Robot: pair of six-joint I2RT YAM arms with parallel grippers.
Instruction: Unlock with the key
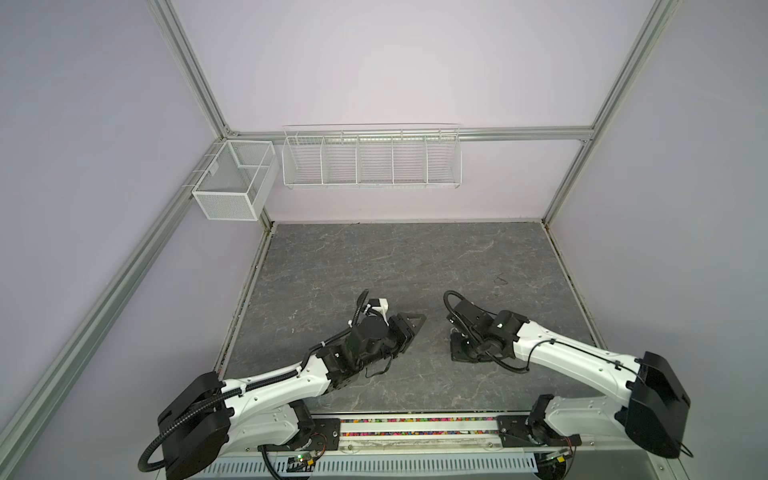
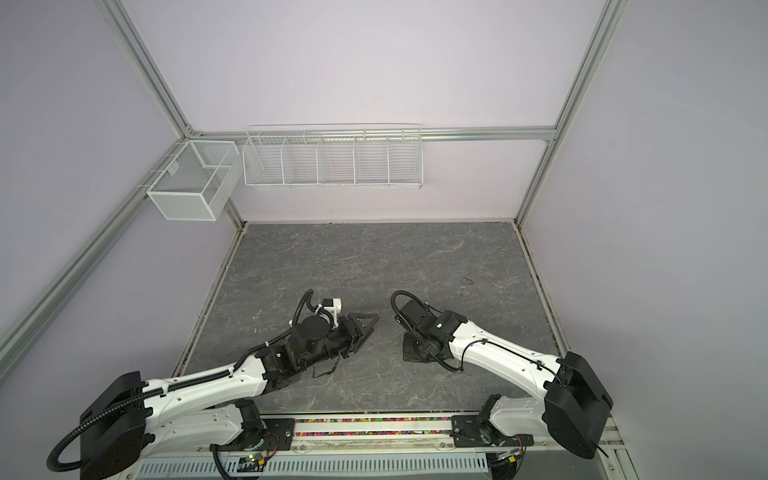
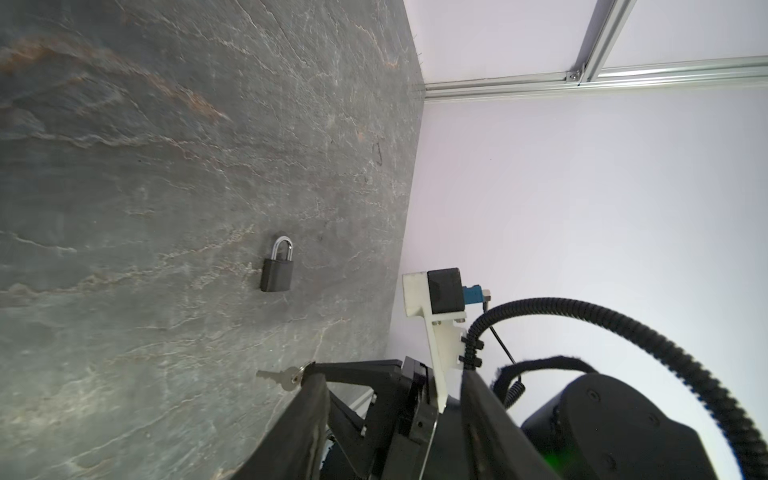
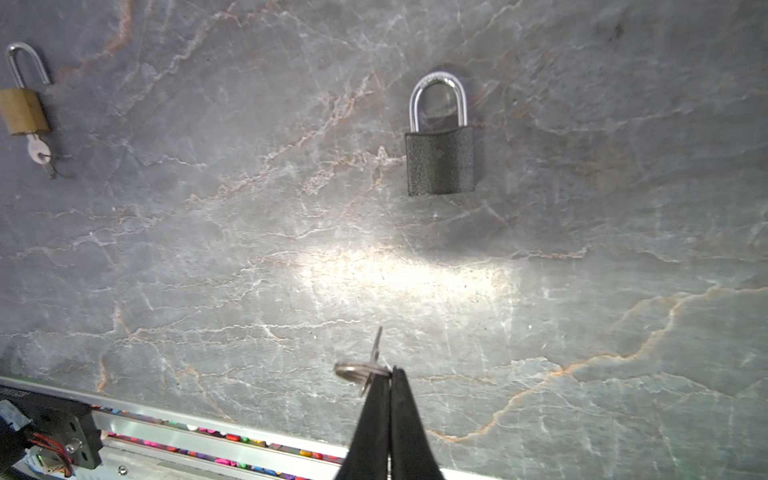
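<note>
Near front edge of surface (image 4: 249,257): right gripper (image 4: 390,372) clenching small silver key (image 4: 377,349); black steel-shackled padlock (image 4: 439,162) lying ahead, base facing blade. Left gripper (image 1: 415,329) hanging parted, empty.

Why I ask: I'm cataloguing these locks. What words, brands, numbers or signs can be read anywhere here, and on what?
No text can be read anywhere in these views.
On the black padlock: a faint engraving atop the shackle, too blurred to read.
On the brass padlock: no marking shows.
On the key held by the right gripper: seen edge-on, no stamp visible.
</note>
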